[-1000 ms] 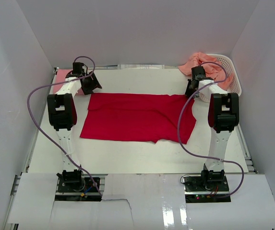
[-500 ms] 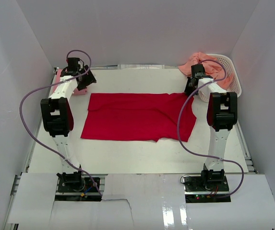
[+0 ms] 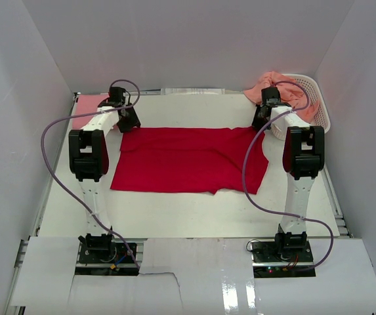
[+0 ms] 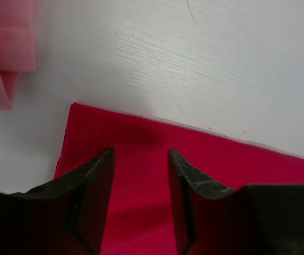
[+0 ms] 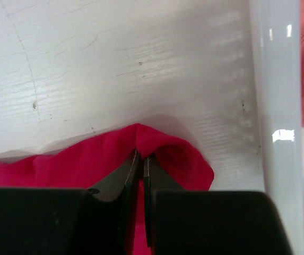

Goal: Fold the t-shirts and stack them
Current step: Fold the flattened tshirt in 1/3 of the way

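Note:
A bright red t-shirt [image 3: 188, 161] lies spread flat in the middle of the table. My left gripper [image 3: 127, 121] hovers over its far left corner [image 4: 83, 114], jaws open with red cloth showing between the fingers [image 4: 96, 180]. My right gripper [image 3: 261, 118] is shut on the shirt's far right corner, pinching a raised fold of red cloth [image 5: 162, 146]. A light pink t-shirt [image 3: 88, 110] lies folded at the far left, and its edge [image 4: 6, 48] shows in the left wrist view. A salmon-orange t-shirt [image 3: 273, 84] hangs over the basket's rim.
The white latticed basket [image 3: 317, 98] stands at the far right corner, its smooth rim [image 5: 276, 95] close beside my right gripper. White walls enclose the table on three sides. Purple cables loop from both arms.
My left gripper swung out toward the pink shirt, then came back right onto the red shirt's far left corner, its jaws narrowing. The right arm stayed put.

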Controlling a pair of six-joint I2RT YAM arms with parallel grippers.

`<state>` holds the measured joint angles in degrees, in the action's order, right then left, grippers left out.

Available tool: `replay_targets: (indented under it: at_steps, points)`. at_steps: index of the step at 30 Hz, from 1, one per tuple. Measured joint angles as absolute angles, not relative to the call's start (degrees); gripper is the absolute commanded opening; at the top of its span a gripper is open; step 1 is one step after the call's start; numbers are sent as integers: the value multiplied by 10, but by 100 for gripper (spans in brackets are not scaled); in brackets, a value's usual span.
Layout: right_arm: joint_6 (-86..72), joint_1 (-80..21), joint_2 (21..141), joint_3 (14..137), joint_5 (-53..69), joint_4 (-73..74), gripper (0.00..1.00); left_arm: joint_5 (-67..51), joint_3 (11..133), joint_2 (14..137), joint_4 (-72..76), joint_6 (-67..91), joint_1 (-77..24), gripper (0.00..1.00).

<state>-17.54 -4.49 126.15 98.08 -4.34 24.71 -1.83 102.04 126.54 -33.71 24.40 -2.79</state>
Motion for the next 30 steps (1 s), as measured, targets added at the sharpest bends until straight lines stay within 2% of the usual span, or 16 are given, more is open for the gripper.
replay_targets:
  at_steps: [2,8,18,30]
  points:
    - [-175,-45,1263,987,-43,250,8,-11,1031,1282,-345,241,-31,45]
    - [-175,-45,1275,1000,-39,255,8,5,1044,1301,-350,237,-36,43]
    - [-176,-45,1335,1082,-25,261,8,26,1087,1329,-360,241,-36,43]
    - [-181,-44,1426,1228,23,269,8,-11,1164,1376,-369,262,11,46]
